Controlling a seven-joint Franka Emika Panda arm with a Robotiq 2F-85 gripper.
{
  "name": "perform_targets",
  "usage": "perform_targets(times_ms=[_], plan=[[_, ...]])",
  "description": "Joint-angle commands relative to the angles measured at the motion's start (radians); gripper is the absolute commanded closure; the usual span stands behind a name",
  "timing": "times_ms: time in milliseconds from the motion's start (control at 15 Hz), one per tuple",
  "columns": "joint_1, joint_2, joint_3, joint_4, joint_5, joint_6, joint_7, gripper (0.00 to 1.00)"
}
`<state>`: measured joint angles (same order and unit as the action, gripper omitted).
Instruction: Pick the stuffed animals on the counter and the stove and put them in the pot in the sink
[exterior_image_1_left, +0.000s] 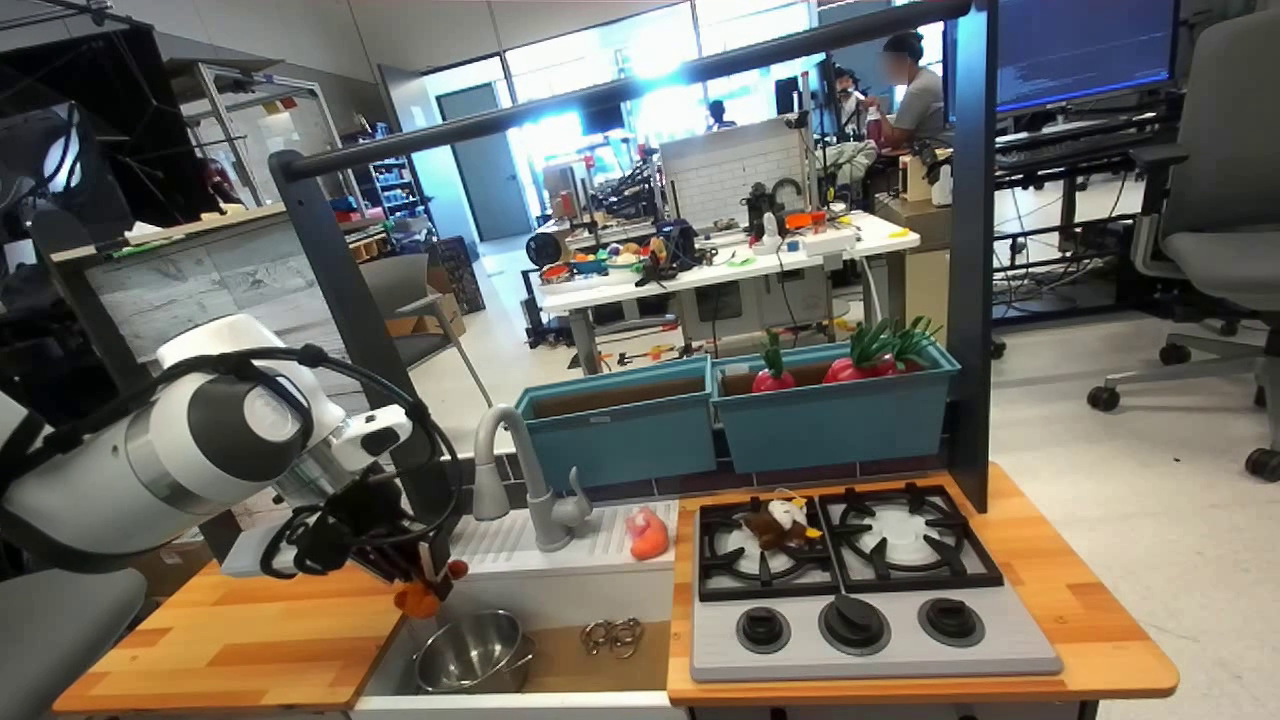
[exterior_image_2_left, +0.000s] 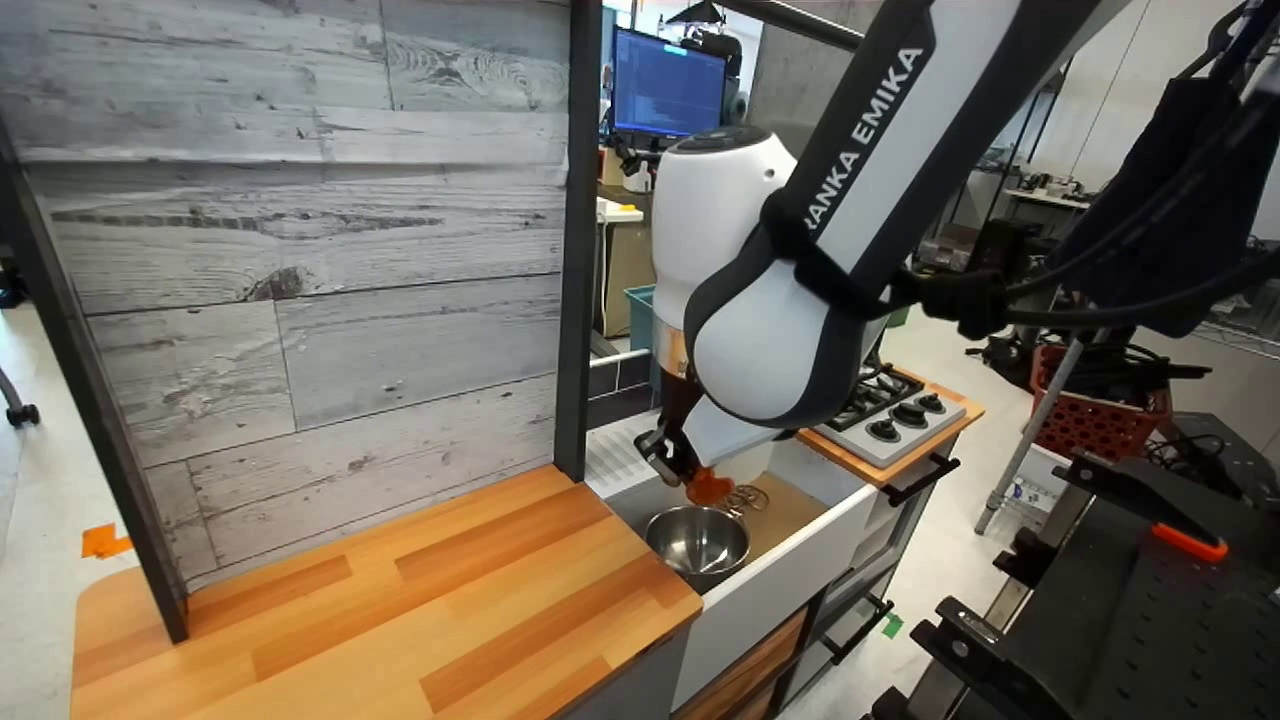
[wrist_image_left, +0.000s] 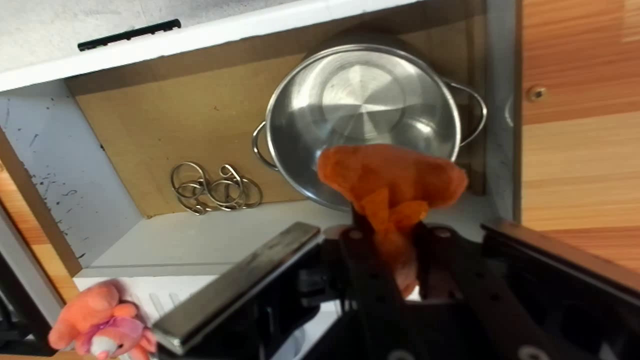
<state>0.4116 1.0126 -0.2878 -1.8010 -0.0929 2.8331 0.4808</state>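
An orange stuffed animal (wrist_image_left: 395, 175) is pinched in my gripper (wrist_image_left: 392, 230), its wide end sticking out beyond the fingertips. In the wrist view it covers part of the rim of the silver pot (wrist_image_left: 295, 115), which stands in the sink (exterior_image_1_left: 570, 596) with a bare bottom. Both exterior views show the held toy (exterior_image_2_left: 709, 487) above the pot (exterior_image_2_left: 697, 545). A pink-orange stuffed animal (exterior_image_1_left: 648, 533) lies on the ribbed drainboard behind the basin. On a back burner grate of the stove (exterior_image_1_left: 790, 655) rests a brown and white stuffed animal (exterior_image_1_left: 780, 522).
Curled metal rings (exterior_image_1_left: 612, 636) lie on the sink floor beside the pot. The grey faucet (exterior_image_1_left: 545, 510) rises behind the basin, near my arm. Teal planters (exterior_image_1_left: 620, 430) line the back. The wooden counter (exterior_image_1_left: 240, 640) adjoins the sink, and a dark post (exterior_image_1_left: 340, 280) stands behind the arm.
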Motion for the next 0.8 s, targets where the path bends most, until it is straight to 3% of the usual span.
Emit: perform_targets(times_ms=[0,467,533,733], plan=[[0.01,0.008,-0.034,-0.01,0.009,0.027,0.007,0.97],[0.019,0.038,-0.04,0.007,0.007,0.018,0.005,0.97],[0.019,0.037,-0.039,0.005,0.007,0.018,0.005,0.66],[0.021,0.035,-0.042,0.002,0.008,0.02,0.006,0.45]])
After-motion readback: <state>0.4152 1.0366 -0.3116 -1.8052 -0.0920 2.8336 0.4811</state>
